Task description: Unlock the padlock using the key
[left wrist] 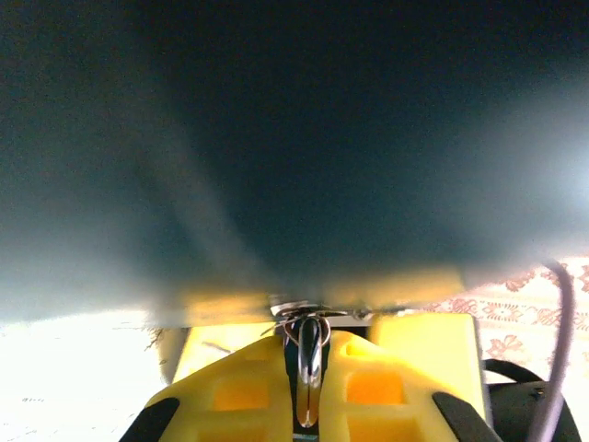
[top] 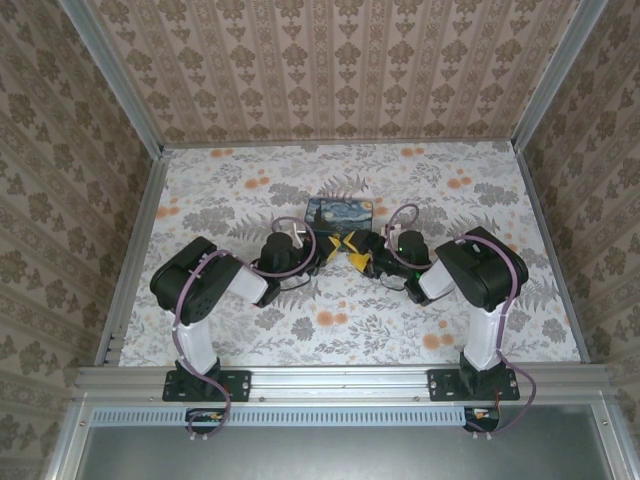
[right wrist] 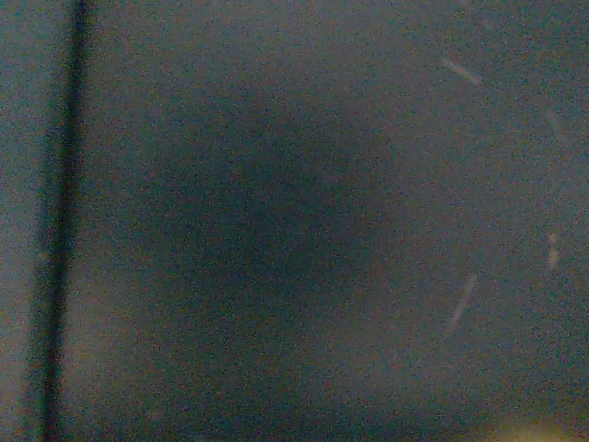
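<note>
Yellow fingers (left wrist: 230,391) of the left gripper (left wrist: 308,337) are pressing shut on a slim shiny metal piece (left wrist: 311,354) with a thin wire ring (left wrist: 293,314) at its far end. Whether that piece is the key's blade or the lock's shackle, I cannot tell.

The padlock seems to be sitting where the two grippers are meeting, hidden under their fingertips. That spot is just in front of the box (top: 340,211), near the middle of the tabletop (top: 240,200) and a little toward its far edge.

I am judging the padlock to be small, rigid, light and smooth-sided, so it is likely to be swivelling or slipping under a turning key. Gripping it by the flat sides of its body, with the keyhole left free, looks the safest hold. The key is best taken by its broad head.

The right gripper (top: 358,254) is reaching in from the other side, and its jaws are standing apart. Its wrist camera is facing a dark blurred surface (right wrist: 276,230) at very close range.

The box is showing a blue-and-yellow starry-night print. No brand, label or lettering is coming through clearly enough to read.
</note>
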You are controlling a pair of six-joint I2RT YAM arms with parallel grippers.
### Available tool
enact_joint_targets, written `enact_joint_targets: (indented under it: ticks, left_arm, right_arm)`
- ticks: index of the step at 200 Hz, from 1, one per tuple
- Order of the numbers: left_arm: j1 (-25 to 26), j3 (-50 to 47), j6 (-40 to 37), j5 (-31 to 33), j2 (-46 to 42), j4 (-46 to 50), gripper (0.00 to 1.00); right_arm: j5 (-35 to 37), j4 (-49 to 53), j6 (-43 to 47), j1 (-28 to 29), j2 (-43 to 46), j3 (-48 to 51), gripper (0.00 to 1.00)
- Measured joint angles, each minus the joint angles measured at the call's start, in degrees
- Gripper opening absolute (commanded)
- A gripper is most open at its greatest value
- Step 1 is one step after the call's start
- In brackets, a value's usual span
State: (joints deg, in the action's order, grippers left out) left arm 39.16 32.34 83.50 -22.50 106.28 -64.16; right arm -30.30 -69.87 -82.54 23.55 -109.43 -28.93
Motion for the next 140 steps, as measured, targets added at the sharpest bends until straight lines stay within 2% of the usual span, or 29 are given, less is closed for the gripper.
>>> enact_joint_targets:
  ticks: [28,56,106,140]
  left_arm:
    - [0.0,-0.1,-0.9,-1.8,0.6,1.0,0.0]
    - [-0.4,-0.7,-1.4,-3.1,1.5,2.7,0.0]
    - [-1.0,-0.7,-2.8,-3.5,1.5,4.4,0.0]
    - [-1.0,-0.6,-3.5,-3.7,1.5,4.8,0.0]
  right_arm:
    - [-0.2,2.1,2.2,0.0,4.8,3.5,0.78]
    - [-0.5,7.9,6.2,0.0,13.1,6.4,0.78]
    - [0.5,32.1,19.8,0.3,33.0,6.6,0.71]
    - [6.1,49.0,32.3,3.8,40.0,2.8,0.67]
